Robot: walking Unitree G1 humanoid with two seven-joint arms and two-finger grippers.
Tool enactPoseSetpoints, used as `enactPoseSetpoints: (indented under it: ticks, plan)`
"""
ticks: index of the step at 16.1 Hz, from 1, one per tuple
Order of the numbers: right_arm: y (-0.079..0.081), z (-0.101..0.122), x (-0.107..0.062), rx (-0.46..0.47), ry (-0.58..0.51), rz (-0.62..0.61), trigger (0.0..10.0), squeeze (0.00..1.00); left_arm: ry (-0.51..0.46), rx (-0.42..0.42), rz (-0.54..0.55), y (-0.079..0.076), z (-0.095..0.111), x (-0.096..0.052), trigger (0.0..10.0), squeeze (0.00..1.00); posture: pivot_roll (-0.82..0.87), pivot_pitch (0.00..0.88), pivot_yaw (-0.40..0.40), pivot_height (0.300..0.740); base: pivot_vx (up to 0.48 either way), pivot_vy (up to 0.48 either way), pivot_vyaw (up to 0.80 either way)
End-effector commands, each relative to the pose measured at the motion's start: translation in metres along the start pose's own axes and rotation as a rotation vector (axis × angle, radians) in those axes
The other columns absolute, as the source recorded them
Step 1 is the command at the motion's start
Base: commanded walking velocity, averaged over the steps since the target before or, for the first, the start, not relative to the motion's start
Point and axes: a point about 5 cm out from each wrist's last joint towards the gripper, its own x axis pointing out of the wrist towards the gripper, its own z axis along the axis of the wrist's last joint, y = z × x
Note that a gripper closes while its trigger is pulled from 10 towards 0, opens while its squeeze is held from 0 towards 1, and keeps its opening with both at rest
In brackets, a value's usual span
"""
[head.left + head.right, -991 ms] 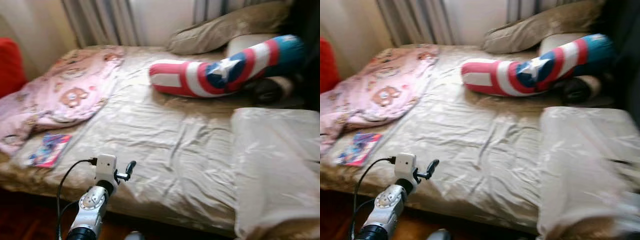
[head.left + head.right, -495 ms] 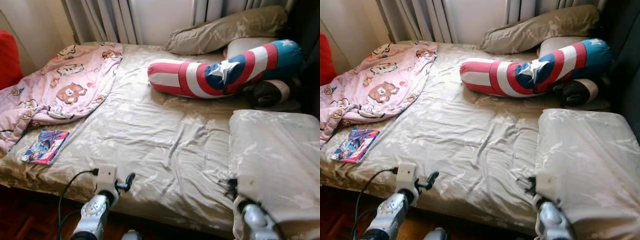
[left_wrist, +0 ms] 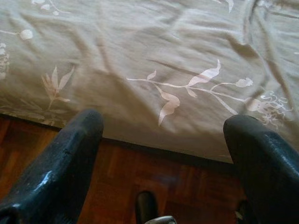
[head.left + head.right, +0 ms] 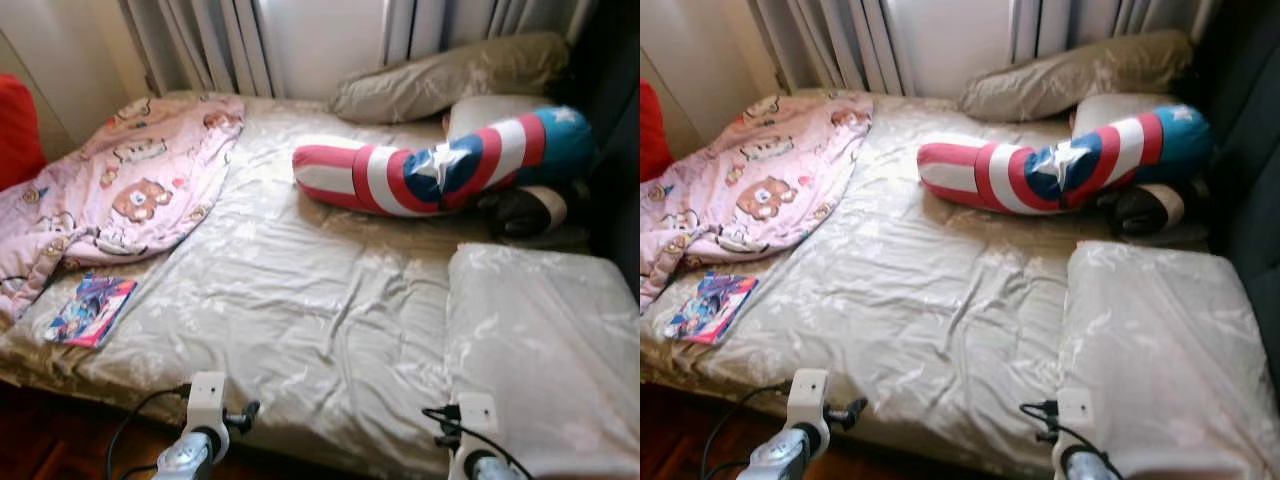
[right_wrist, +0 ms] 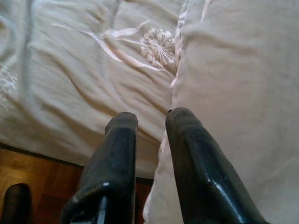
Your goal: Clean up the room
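Head views are showing a bed [image 4: 330,300] in beige sheeting, carrying a pink bear-print blanket [image 4: 110,190] at the robot's left, a colourful book [image 4: 90,310] lying flat just below it near the bed's edge, a striped star bolster [image 4: 440,170] toward the far side, a tan pillow [image 4: 450,75] behind it, and a folded beige cushion [image 4: 545,340] at the right. The left gripper [image 3: 163,140] is hanging over the bed's near edge and the wooden floor [image 3: 117,172], fingers spread wide and holding nothing. The right gripper [image 5: 152,140] is hovering where the cushion's edge meets the sheet, fingers nearly pressed together, a narrow gap between them, nothing visibly pinched.
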Motion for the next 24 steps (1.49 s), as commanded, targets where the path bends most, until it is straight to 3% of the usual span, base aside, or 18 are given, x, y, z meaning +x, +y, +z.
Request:
enactPoseSetpoints:
  ticks: [1,3,5,6,7,8,9,13,18,19,20,22,24]
  plan:
    - [-0.001,-0.018,-0.005,0.071,0.058,-0.043,10.0,0.00,0.105,0.014,0.017,0.004,-0.021,-0.006,10.0,0.00,0.00,0.000,0.013,0.740,0.000,0.000,0.00]
    - [0.007,-0.035,-0.010,0.114,0.113,-0.034,10.0,0.00,0.168,0.002,0.048,0.006,-0.034,-0.010,10.0,0.00,0.00,0.000,0.018,0.740,0.000,0.000,0.00]
    - [0.009,-0.041,-0.012,0.101,0.124,-0.029,10.0,0.00,0.174,0.001,0.050,0.005,-0.036,-0.010,10.0,0.00,0.00,0.000,0.019,0.740,0.000,0.000,0.00]
    - [0.004,-0.045,-0.014,0.108,0.137,-0.055,10.0,0.00,0.179,0.005,0.046,0.003,-0.037,-0.011,10.0,0.00,-0.01,0.000,0.020,0.740,0.000,0.000,0.00]
    - [-0.009,-0.043,-0.014,0.201,0.125,-0.127,10.0,0.00,0.183,0.024,0.040,0.002,-0.038,-0.011,10.0,0.00,0.00,0.000,0.019,0.740,0.000,0.000,0.00]
    - [-0.014,-0.040,-0.013,0.235,0.106,-0.157,10.0,0.00,0.180,0.023,0.044,0.003,-0.038,-0.011,10.0,0.00,-0.01,0.000,0.020,0.740,0.000,0.000,0.00]
    - [-0.018,-0.027,-0.010,0.225,0.036,-0.170,10.0,1.00,0.170,0.057,0.039,0.005,-0.036,-0.011,10.0,0.00,-0.01,0.000,0.018,0.740,0.000,0.000,0.00]
    - [-0.016,-0.014,-0.006,0.214,-0.010,-0.163,10.0,1.00,0.184,0.052,0.060,0.012,-0.040,-0.014,10.0,0.00,0.00,0.000,0.016,0.740,0.000,0.000,0.00]
    - [-0.003,-0.039,-0.012,0.115,0.116,-0.085,10.0,1.00,0.192,0.074,0.050,0.008,-0.042,-0.014,10.0,0.00,0.00,0.000,0.023,0.740,0.000,0.000,0.00]
    - [0.001,-0.043,-0.013,0.079,0.139,-0.062,10.0,0.81,0.193,0.073,0.052,0.008,-0.042,-0.014,10.0,0.00,0.00,0.000,0.024,0.740,0.000,0.000,0.00]
    - [0.005,-0.046,-0.014,0.062,0.150,-0.046,10.0,0.00,0.194,0.079,0.054,0.008,-0.042,-0.014,10.0,0.00,0.01,0.000,0.026,0.740,0.000,0.000,0.00]
    - [0.009,-0.045,-0.013,-0.001,0.152,-0.029,10.0,0.00,0.190,0.097,0.053,0.010,-0.041,-0.014,10.0,0.00,0.01,0.000,0.031,0.740,0.000,0.000,0.68]
    - [0.008,-0.045,-0.013,0.053,0.147,-0.040,10.0,0.00,0.196,0.083,0.056,0.009,-0.042,-0.014,10.0,0.00,0.02,0.000,0.025,0.740,0.000,0.000,0.40]
